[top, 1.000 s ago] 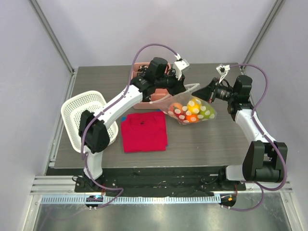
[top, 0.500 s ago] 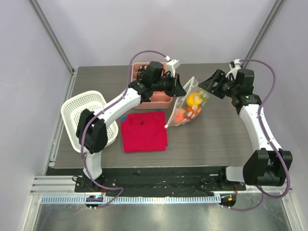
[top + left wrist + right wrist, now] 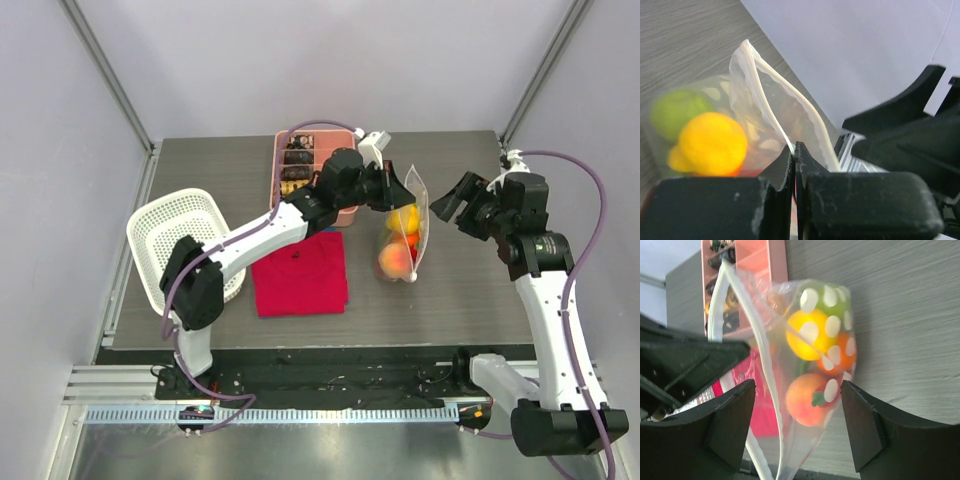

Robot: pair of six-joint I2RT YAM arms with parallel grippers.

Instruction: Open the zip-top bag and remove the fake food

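The zip-top bag [image 3: 412, 200], clear with white dots, hangs from my left gripper [image 3: 397, 190], which is shut on one side of its rim [image 3: 785, 137]. Its mouth gapes open along the white zip strip [image 3: 757, 335]. The fake food sits inside: a yellow fruit [image 3: 807, 335], a green one [image 3: 822, 297], an orange [image 3: 840, 357] and a peach [image 3: 807, 400] at the bottom. My right gripper [image 3: 448, 205] stands open a little to the right of the bag, apart from it. In its wrist view the fingers [image 3: 730, 425] frame the bag without touching it.
A pink divided tray [image 3: 300, 165] with dark and gold pieces stands behind the left arm. A folded red cloth [image 3: 300, 270] lies just left of the bag. A white lattice basket [image 3: 175, 245] overhangs the table's left edge.
My right gripper let go of the bag, opened and pulled back to the right. The left gripper carried the bag rightwards, and it now hangs upright from that one grip.
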